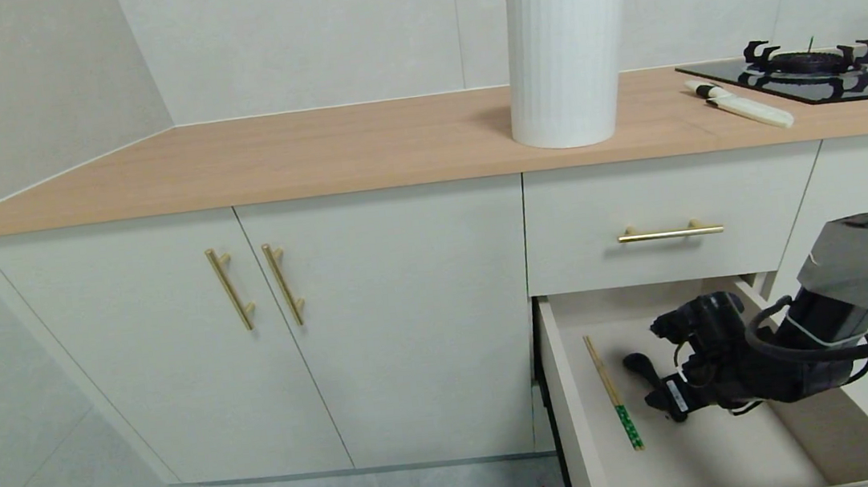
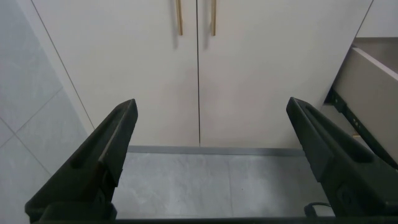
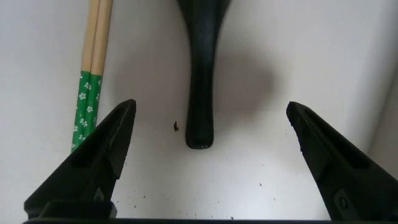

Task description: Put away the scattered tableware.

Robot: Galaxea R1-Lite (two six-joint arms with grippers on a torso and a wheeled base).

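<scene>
The lower drawer [image 1: 574,422] stands pulled out. On its floor lie a pair of wooden chopsticks with green flowered ends [image 1: 614,404] [image 3: 92,68] and, beside them, a black spoon [image 1: 641,367] [image 3: 200,74]. My right gripper [image 1: 659,369] [image 3: 209,109] hangs inside the drawer just over the spoon's handle, open, with nothing held. On the counter near the stove rests a white-handled knife [image 1: 742,104]. My left gripper [image 2: 211,106] is open and empty, low in front of the cabinet doors [image 2: 199,62].
A tall white ribbed container [image 1: 566,60] stands on the wooden counter. The black gas stove [image 1: 811,71] is at the far right. The upper drawer with its gold handle [image 1: 671,233] is closed above the open one, whose side [image 2: 367,81] juts out beside the left gripper.
</scene>
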